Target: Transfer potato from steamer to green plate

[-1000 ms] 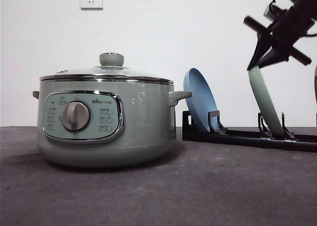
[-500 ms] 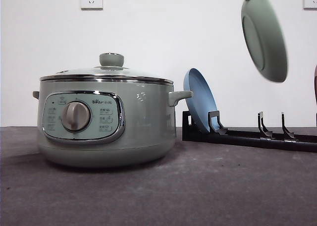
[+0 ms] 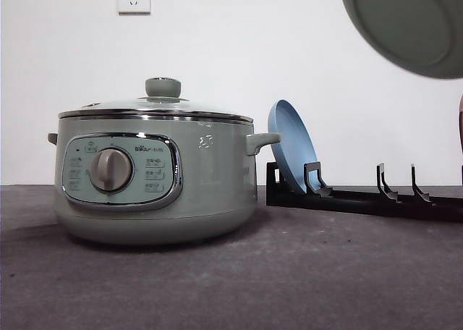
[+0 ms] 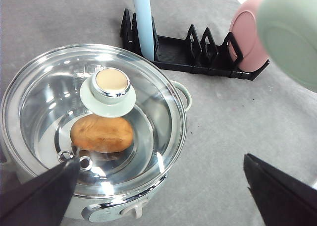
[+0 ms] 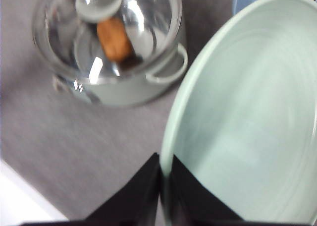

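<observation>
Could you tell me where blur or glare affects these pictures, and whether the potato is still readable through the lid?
Right wrist view: blurred overall, the steamer smeared, the potato only a soft orange shape; the right gripper pinches the green plate at its rim. Left wrist view: sharp, bright glare streaks on the glass lid, the potato clear. Front view: steamer crisp, plate edge soft.

Green plate (image 3: 409, 22) cut by frame edge — potato (image 5: 114, 38) blurred.
</observation>
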